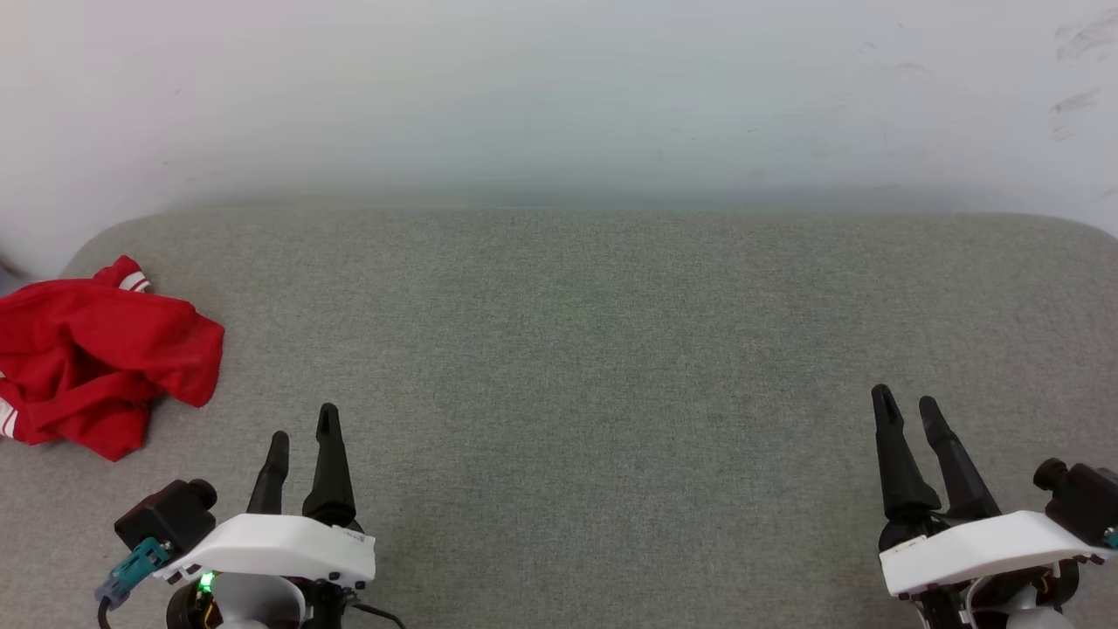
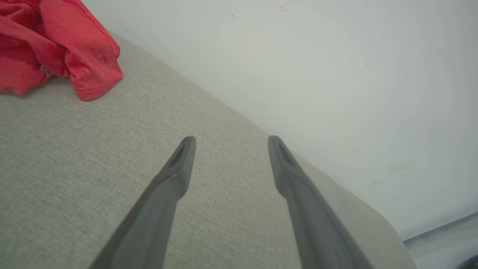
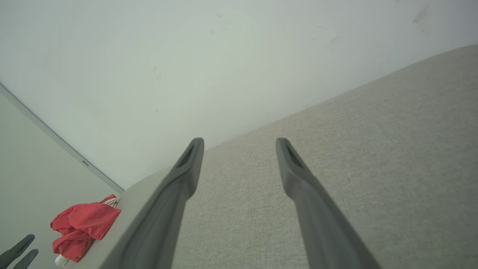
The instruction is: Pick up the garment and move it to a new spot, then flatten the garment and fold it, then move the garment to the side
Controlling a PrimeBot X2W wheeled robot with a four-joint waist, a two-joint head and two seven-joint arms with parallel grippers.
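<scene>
Left tool [image 1: 304, 421] hangs over the near left part of the bench [image 1: 568, 349], fingers spread apart with nothing between them. Right tool [image 1: 905, 396] is the same deal by the near right corner, spread and empty, well apart from the left one. The shirt [image 1: 96, 358] is a crumpled red heap at the bench's left edge, near the left tool but not touching it. There's a pale wall [image 1: 559, 87] behind the far edge.
</scene>
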